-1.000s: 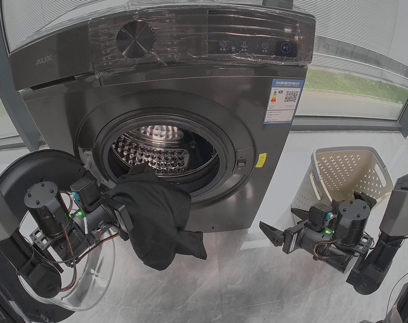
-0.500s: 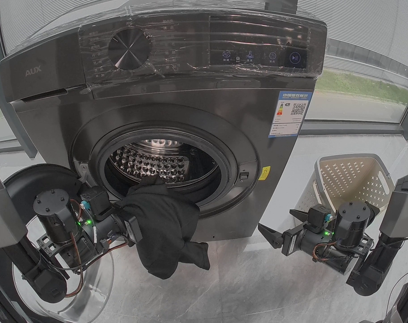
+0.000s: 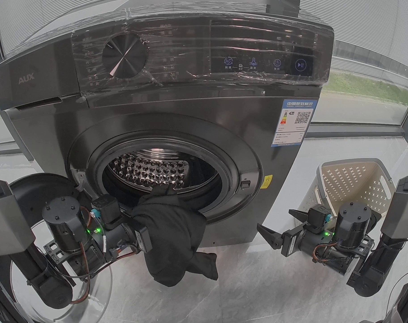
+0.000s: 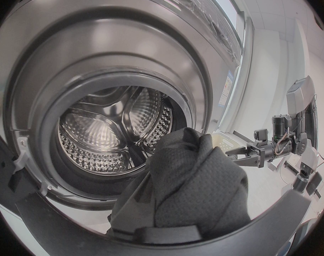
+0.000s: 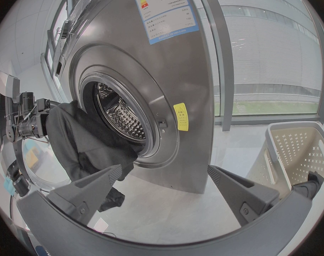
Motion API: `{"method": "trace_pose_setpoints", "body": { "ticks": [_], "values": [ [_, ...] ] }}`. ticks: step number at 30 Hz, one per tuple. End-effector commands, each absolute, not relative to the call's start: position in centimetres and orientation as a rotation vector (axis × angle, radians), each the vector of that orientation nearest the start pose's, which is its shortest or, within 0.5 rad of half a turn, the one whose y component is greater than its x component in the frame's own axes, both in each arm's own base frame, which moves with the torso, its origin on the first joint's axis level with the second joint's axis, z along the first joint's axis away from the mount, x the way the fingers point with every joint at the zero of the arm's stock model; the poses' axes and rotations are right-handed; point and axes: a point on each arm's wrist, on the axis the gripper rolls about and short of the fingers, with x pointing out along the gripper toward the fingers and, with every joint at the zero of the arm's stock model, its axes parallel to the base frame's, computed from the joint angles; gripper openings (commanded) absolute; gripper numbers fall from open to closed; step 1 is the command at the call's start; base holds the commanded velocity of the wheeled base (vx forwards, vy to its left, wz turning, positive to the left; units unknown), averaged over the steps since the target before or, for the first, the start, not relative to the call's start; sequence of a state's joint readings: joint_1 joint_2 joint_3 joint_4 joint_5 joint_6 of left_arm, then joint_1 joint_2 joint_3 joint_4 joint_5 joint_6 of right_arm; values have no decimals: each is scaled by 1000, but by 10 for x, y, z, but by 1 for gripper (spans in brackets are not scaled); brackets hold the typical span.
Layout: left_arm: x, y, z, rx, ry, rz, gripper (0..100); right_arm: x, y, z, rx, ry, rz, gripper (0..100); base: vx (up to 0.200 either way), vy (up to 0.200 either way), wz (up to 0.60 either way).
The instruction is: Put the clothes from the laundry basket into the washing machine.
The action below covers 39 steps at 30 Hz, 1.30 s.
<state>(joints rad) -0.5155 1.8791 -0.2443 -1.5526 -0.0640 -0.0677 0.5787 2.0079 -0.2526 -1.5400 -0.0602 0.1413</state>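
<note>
Floor (image 3: 266, 288): blk garment (image 3: 172, 234) at washer (image 3: 257, 126) mouth, dark item (image 5: 311, 185) in basket (image 5: 300, 153)

The black garment (image 3: 174, 236) hides the washing machine (image 3: 168, 99) opening's lower rim.

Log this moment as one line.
left end effector: shut on black garment at drum mouth | right end effector: open, by laundry basket
</note>
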Motion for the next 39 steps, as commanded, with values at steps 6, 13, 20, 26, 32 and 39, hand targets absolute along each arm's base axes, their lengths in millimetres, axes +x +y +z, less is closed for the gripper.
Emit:
{"method": "trace_pose_setpoints", "body": {
  "ticks": [6, 13, 20, 26, 32, 39],
  "values": [
    [223, -159, 95, -42, 87, -545, 0, 219, 151, 70, 71, 227, 531, 100, 0, 0, 0],
    [260, -170, 87, -90, 63, -474, 0, 218, 154, 70, 71, 226, 543, 100, 0, 0, 0],
    [300, -175, 68, -126, 54, -421, 0, 216, 156, 71, 71, 224, 553, 100, 0, 0, 0],
    [324, -187, 46, -168, 65, -407, 0, 214, 158, 70, 69, 226, 563, 100, 0, 0, 0],
    [362, -192, 38, -195, -12, -367, 0, 214, 158, 69, 67, 230, 565, 100, 0, 0, 0],
    [407, -185, 15, -186, -60, -305, 0, 214, 158, 69, 67, 230, 565, 100, 0, 0, 0]
  ]
}}
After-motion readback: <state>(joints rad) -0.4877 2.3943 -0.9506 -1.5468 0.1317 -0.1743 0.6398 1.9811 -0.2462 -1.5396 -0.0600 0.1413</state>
